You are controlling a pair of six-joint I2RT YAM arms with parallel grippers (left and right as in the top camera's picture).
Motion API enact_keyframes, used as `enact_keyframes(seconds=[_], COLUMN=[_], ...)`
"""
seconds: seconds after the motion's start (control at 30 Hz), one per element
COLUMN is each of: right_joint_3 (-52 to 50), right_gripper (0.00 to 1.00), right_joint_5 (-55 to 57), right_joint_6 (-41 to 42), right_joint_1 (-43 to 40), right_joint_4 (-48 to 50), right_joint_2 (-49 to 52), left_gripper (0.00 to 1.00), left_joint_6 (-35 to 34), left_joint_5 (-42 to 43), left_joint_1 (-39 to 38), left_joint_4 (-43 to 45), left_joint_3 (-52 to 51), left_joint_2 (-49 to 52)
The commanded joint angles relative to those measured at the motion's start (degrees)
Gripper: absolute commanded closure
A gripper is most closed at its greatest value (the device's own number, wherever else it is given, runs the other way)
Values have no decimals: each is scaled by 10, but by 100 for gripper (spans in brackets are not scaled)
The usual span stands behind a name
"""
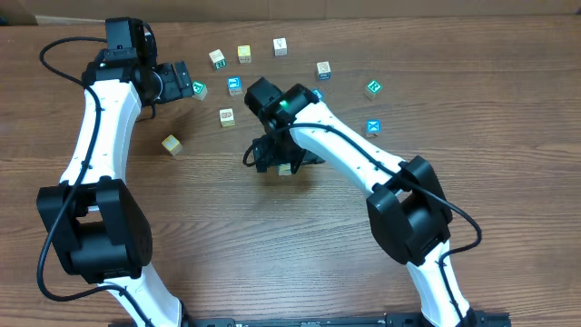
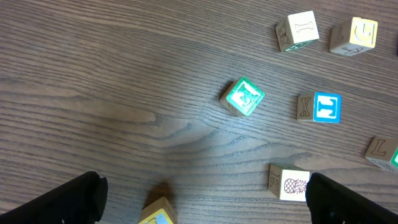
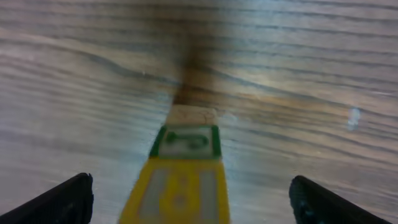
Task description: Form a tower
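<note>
The right gripper (image 3: 189, 190) hangs with jaws spread wide and empty astride the tower (image 3: 186, 168) standing mid-table (image 1: 227, 236), so I'd lift it straight up, touching neither side, while the left gripper (image 2: 202, 196), likewise spread and empty, hovers over loose cubes (image 2: 242, 96).

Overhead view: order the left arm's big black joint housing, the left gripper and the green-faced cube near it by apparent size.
1. big black joint housing
2. left gripper
3. green-faced cube
Arm parts are nearer the camera.
</note>
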Motion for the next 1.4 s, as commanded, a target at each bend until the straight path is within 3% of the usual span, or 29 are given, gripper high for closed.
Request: enact_keyframes(seconds=[0.0,0.3,0.47,0.63,0.93,1.1,1.37], right_joint_3=[-20,-84,-84,-84,-83,-83,-83], right_gripper=[7,16,26,47,58,71,75], right_joint_5=[-5,-3,26,26,26,26,28], right_joint_6=[-6,-5,-5,-5,-5,-5,-5], right_joint_1=[5,5,5,5,5,5,5], right_joint_4=[23,97,98,97,93,94,92], right_joint_2=[3,3,3,3,2,2,2], left_gripper=[0,0,0,0,0,1,0], left_joint_6=[-5,-5,-5,-5,-5,-5,-5], left_joint_5=[0,0,0,0,0,0,0], left_joint_1=[-4,-4,-4,-4,-4,-4,-4], left_joint_4=[2,2,2,2,2,2,2], left_joint_3=[0,0,0,0,0,0,0], left_joint_2=[-16,-16,-16,-16,-16,-16,-16])
